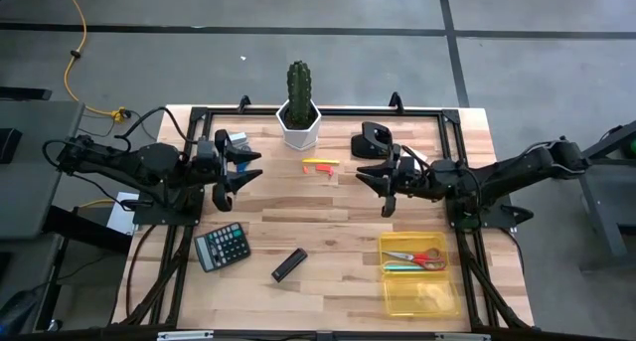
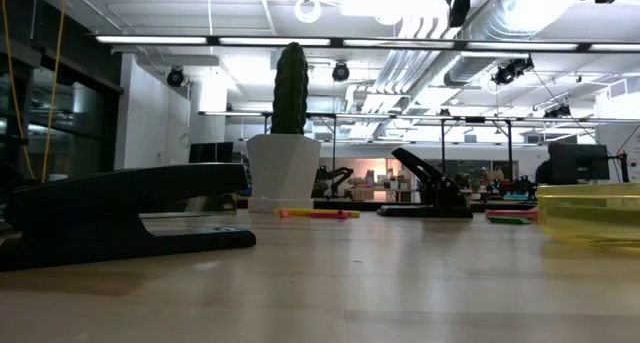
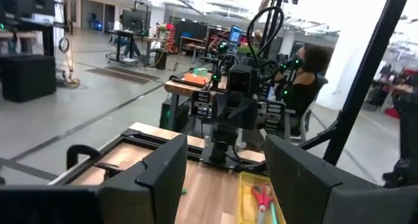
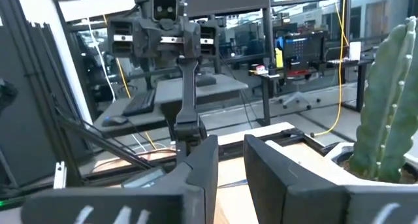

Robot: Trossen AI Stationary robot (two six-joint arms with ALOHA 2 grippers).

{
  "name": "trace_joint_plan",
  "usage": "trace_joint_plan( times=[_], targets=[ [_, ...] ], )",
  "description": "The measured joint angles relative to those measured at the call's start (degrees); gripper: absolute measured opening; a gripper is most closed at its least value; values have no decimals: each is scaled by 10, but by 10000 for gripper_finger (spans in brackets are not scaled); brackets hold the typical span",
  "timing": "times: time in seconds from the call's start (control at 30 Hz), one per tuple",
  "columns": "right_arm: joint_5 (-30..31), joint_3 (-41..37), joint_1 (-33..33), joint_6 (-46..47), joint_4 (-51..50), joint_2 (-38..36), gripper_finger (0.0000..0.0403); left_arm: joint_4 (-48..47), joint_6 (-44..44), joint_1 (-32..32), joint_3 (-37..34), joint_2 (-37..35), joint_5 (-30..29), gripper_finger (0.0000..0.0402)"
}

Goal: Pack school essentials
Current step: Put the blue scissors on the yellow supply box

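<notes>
Scissors already binned in yellow tray; left gripper wide, right gripper narrow and empty, both raised, flanking markers presumably next.

Wooden table (calculator, yellow tray, cactus pot)

Both arms: matte black, six-jointed, chunky segmented links, black cables looped near the bases. Left gripper and right gripper: two flat, dark, angular fingers. Camera block behind each pincer.
</notes>
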Motion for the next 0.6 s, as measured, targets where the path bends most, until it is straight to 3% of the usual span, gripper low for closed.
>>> trace_joint_plan(
  times=[0.6],
  targets=[
    [-12,0,0,-6,-17,0,67,0,28,0,0,6,-2,193]
  ],
)
